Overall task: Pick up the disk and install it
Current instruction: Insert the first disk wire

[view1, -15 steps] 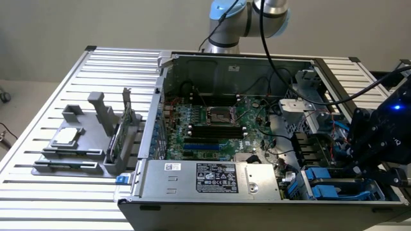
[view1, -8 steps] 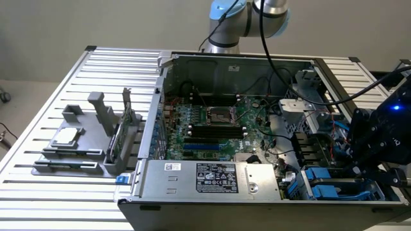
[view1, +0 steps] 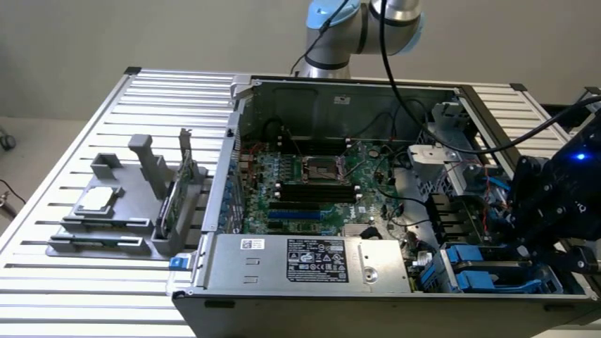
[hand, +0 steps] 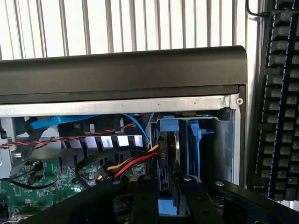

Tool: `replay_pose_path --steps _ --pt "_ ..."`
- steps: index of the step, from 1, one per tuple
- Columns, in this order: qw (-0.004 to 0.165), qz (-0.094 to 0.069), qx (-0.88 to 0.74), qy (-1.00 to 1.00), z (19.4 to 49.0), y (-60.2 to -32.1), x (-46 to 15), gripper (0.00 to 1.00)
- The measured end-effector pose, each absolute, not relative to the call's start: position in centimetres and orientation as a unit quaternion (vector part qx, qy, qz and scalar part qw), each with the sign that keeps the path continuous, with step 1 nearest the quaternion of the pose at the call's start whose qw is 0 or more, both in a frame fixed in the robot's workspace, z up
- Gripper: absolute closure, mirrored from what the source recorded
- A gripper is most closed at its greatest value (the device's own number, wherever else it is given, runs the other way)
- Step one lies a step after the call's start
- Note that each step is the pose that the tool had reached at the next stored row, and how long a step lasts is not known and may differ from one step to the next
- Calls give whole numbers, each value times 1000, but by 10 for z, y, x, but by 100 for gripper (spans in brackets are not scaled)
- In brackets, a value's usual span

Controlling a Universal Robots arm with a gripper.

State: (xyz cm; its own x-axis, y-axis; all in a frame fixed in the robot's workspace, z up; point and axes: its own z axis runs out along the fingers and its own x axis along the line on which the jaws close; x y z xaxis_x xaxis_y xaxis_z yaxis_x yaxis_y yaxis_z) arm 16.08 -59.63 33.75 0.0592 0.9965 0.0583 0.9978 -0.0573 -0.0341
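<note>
On the exterior view's left, a grey fixture tray (view1: 103, 229) on the slatted table (view1: 56, 282) carries a silver chip (view1: 98, 200). Centre: the open computer case (view1: 338, 91), its power-supply box (view1: 314, 262) bearing a black-and-white label, print illegible. At right, the gripper (hand: 175, 196) straddles the disk (hand: 169, 154), seated upright in the drive bay between blue rails; whether it is gripping cannot be told. A keyboard (hand: 280, 102) lies beyond.

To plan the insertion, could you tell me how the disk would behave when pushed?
The disk looks like rigid metal, so probably stiff and fairly heavy. Its blue plastic rails likely slide smoothly, yet could jam if tilted.
</note>
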Motion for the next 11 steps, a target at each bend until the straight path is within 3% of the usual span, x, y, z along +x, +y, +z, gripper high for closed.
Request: replay_pose_path --steps 11 --pt "32 -9 -727 -686 368 -596 161 75"
